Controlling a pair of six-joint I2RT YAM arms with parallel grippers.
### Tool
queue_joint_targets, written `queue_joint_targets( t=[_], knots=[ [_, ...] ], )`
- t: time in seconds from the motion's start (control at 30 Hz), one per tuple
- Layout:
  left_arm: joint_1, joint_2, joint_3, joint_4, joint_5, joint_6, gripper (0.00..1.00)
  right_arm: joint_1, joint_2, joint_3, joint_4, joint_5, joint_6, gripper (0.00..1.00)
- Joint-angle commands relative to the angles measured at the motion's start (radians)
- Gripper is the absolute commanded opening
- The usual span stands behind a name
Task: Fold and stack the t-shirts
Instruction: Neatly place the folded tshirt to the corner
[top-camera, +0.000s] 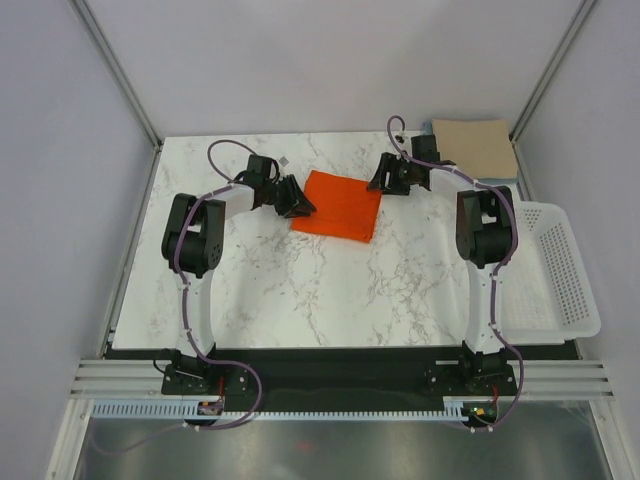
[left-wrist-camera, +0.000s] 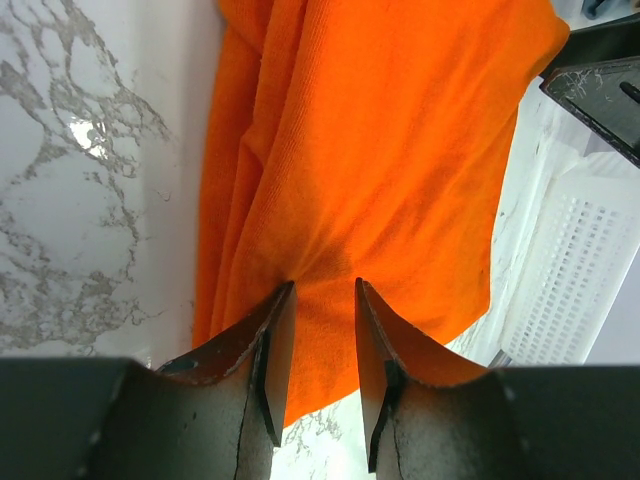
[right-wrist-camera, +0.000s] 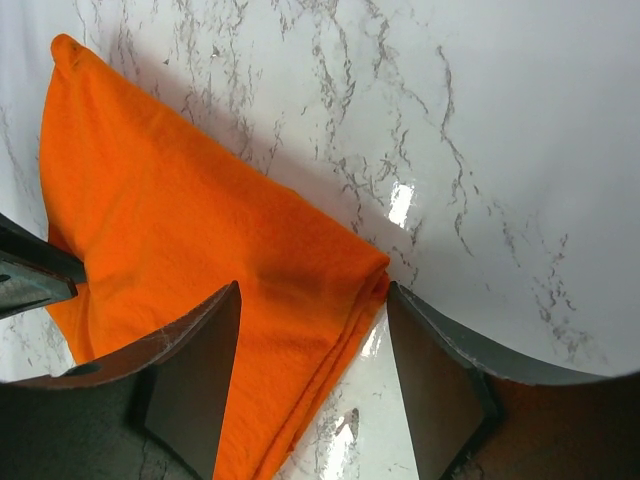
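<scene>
Orange t-shirt (top-camera: 338, 205), folded into a rough square, is laid flat on the marble table (top-camera: 300, 290), toward 12 o'clock from the table's middle. Its edge at 9 o'clock is pinched by the left gripper (top-camera: 298, 203), and creases are seen running into the narrow gap between the jaws in the left wrist view. At its 2 o'clock corner the right gripper (top-camera: 382, 180) is held with jaws spread wide, nothing clamped, the corner lying between them. A tan t-shirt (top-camera: 475, 145) is set folded at 1 o'clock, well apart. A white basket (top-camera: 585, 300) is placed at 3 o'clock.
</scene>
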Motion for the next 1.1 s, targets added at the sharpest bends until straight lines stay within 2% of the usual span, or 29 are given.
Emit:
queue_joint_targets(
  t=[0.0,0.27,0.37,0.47,0.5,0.67,0.7,0.73,0.87,1.07],
  knots=[
    [0.012,-0.001,-0.032,-0.020,-0.072,0.072,0.39,0.015,0.050,0.012,-0.047,0.040,-0.031,0.69],
    [0.004,-0.018,-0.058,-0.020,-0.072,0.072,0.39,0.015,0.082,0.052,-0.102,0.043,-0.058,0.65],
    [0.001,-0.019,-0.066,-0.020,-0.072,0.072,0.39,0.015,0.095,0.066,-0.115,0.032,-0.067,0.57],
    [-0.007,-0.030,-0.075,-0.019,-0.057,0.069,0.40,0.013,0.102,0.071,-0.113,0.026,-0.068,0.46],
    [-0.010,-0.033,-0.077,-0.020,-0.055,0.069,0.40,0.013,0.102,0.072,-0.113,0.026,-0.070,0.39],
    [-0.010,-0.056,-0.095,-0.020,-0.032,0.050,0.40,0.013,0.118,0.104,-0.110,-0.003,-0.074,0.18],
    [-0.010,-0.071,-0.101,-0.022,-0.028,0.046,0.40,0.013,0.115,0.104,-0.108,-0.003,-0.077,0.07],
    [-0.010,-0.080,-0.109,-0.022,-0.025,0.040,0.40,0.012,0.109,0.107,-0.108,-0.003,-0.076,0.02],
    [0.001,-0.209,-0.150,-0.052,0.015,0.029,0.42,0.010,0.028,0.097,-0.116,0.047,-0.091,0.00],
    [0.002,-0.450,-0.155,-0.206,0.018,0.065,0.45,0.010,-0.161,0.051,-0.144,0.181,-0.192,0.00]
  ],
)
